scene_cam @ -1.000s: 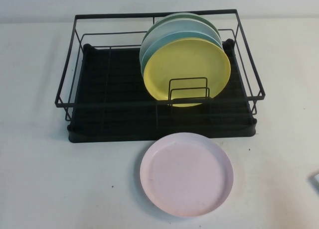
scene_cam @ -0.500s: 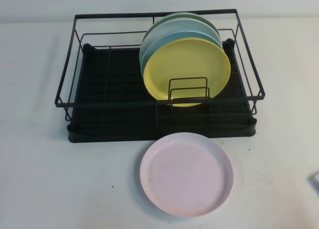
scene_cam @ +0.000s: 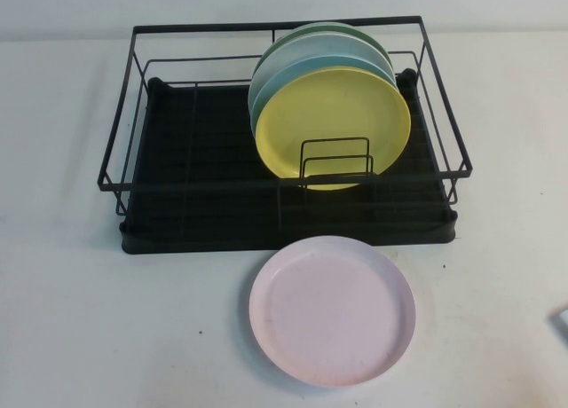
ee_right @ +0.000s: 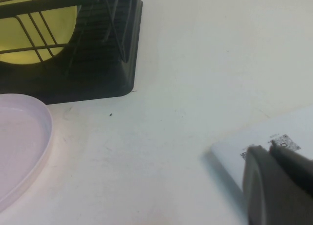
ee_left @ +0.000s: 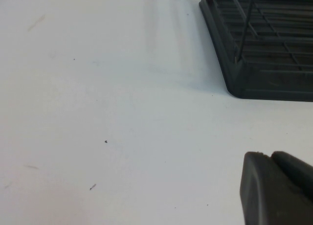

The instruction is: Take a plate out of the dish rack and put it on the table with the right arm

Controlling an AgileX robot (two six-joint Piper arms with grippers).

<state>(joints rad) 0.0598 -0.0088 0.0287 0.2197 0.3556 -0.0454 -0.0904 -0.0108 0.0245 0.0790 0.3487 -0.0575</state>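
Pale pink plate [scene_cam: 332, 310]: lies flat on the white table [scene_cam: 80, 328], just in front of the dish rack's front edge, apart from it; nothing rests on it.

Dish rack [scene_cam: 204, 204]: black wire frame on a ribbed black tray. Upright in its right half stand a yellow plate [scene_cam: 333, 124] at the front, a light blue plate [scene_cam: 271, 80] behind it and a green plate [scene_cam: 333, 27] at the back, leaning together behind low wire dividers [scene_cam: 337, 160].

Right gripper [ee_right: 279, 186]: jaws clenched together, grasping nothing, low over the table to the right of the rack, well apart from the pink plate; a white card with a printed pattern [ee_right: 274, 132] lies beneath it.

Left gripper [ee_left: 276, 188]: hovers above bare table near the rack's left front corner; its jaws are shut on nothing.
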